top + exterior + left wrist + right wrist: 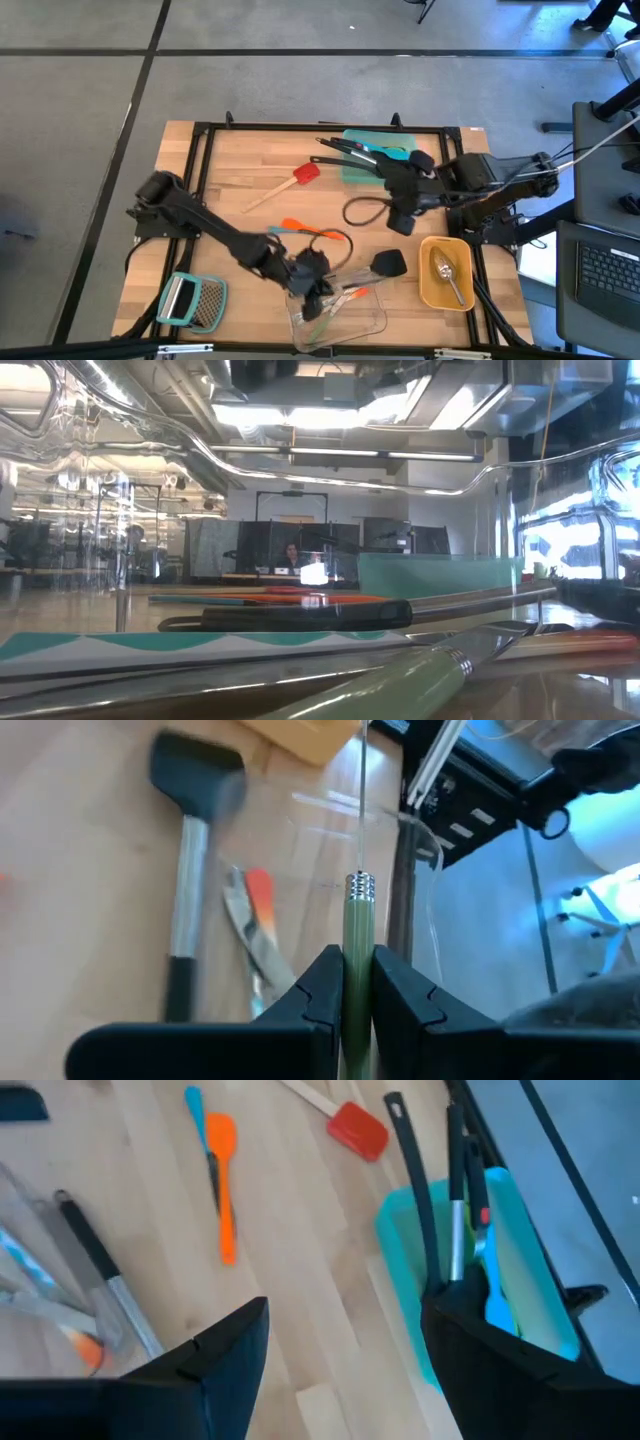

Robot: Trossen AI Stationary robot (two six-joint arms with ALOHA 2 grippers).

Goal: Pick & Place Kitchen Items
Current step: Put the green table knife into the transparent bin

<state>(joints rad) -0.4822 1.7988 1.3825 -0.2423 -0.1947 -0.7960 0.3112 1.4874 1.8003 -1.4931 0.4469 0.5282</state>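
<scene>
1. No writing can be read on any item.
2. Left claw grips a green tool with a ribbed steel collar, over the clear container at the worktop's near edge.
3. Right claw stands wide, empty, near the teal container.
4. The high and right wrist views show black-handled utensils in it; an orange spatula lies on the worktop.

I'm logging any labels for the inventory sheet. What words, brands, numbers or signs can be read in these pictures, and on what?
None can be read.
The green-handled tool held in the left gripper shows no print.
The teal container, yellow container and grater show no lettering.
The laptop keys are too small to read.
</scene>
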